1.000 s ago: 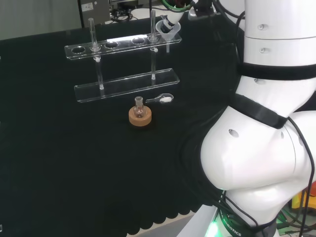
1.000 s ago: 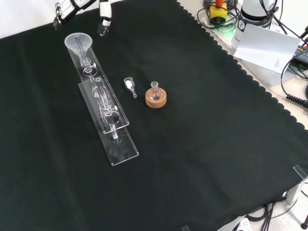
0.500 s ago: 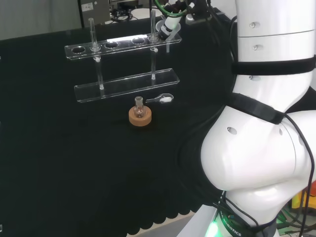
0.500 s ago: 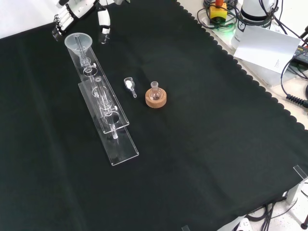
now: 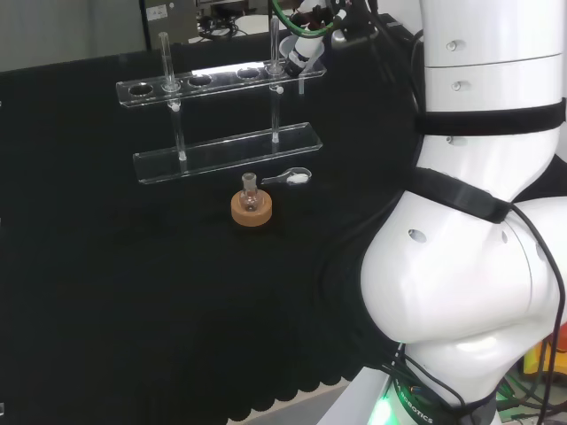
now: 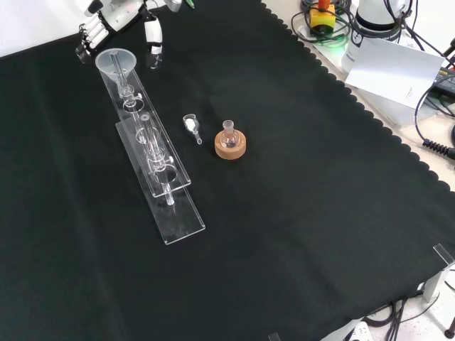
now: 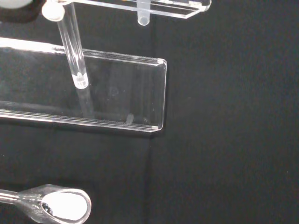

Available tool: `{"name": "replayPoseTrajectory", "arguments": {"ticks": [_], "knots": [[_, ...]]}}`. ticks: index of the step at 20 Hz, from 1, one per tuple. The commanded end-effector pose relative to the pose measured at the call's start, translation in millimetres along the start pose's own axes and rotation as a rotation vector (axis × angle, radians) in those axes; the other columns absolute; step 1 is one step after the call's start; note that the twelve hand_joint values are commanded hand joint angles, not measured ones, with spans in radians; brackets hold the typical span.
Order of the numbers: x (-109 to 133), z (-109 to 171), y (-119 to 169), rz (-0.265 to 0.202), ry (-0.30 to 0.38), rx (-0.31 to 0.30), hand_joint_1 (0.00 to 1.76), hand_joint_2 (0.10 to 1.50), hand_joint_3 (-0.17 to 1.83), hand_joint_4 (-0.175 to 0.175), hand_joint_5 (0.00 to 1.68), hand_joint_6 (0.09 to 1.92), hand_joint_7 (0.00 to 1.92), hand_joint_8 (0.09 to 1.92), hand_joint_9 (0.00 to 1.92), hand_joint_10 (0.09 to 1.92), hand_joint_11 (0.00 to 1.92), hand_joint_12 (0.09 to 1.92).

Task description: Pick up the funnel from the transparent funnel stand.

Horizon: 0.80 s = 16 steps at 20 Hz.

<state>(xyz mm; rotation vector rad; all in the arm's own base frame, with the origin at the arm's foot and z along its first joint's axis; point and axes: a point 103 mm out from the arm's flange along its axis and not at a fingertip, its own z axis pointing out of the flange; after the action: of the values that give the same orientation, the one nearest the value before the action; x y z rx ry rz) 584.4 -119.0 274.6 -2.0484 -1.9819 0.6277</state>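
We are looking at the clear cone-shaped plastic funnel [image 6: 116, 60], which is sitting in the end hole of the transparent two-tier funnel stand [image 6: 153, 153], at the stand's far end in the front view. The black and white hand [image 6: 117, 15] is hanging just beyond that end. In the front view its fingers [image 6: 88, 37] are reaching down on the left of the funnel's rim while the thumb [image 6: 152, 41] is pointing down on the right, so the funnel's mouth is lying between them. The fingers are spreading apart from the thumb and are closing on nothing; we are seeing a gap on each side of the rim. In the head view the hand [image 5: 306, 44] is hovering right over the funnel [image 5: 292, 60] at the stand's right end.

On the black-cloth tabletop [image 6: 306, 199], beside the stand, a small clear spoon holding white powder [image 6: 190, 125] is lying, and a small glass flask on a cork ring [image 6: 230, 144] is standing just right of it in the front view.
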Motion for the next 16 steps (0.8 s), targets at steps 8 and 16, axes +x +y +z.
{"name": "replayPoseTrajectory", "arguments": {"ticks": [8,16], "knots": [[-0.9,5.2,7.9,-0.011,-0.01,-0.027,0.62,0.65,0.27,-0.003,0.0,0.09,0.07,0.09,0.06,0.82,0.0,1.45],[-0.8,9.5,11.8,-0.002,-0.023,-0.038,0.63,0.66,0.27,-0.006,0.0,0.09,0.06,0.09,0.05,0.82,0.0,1.45]]}}
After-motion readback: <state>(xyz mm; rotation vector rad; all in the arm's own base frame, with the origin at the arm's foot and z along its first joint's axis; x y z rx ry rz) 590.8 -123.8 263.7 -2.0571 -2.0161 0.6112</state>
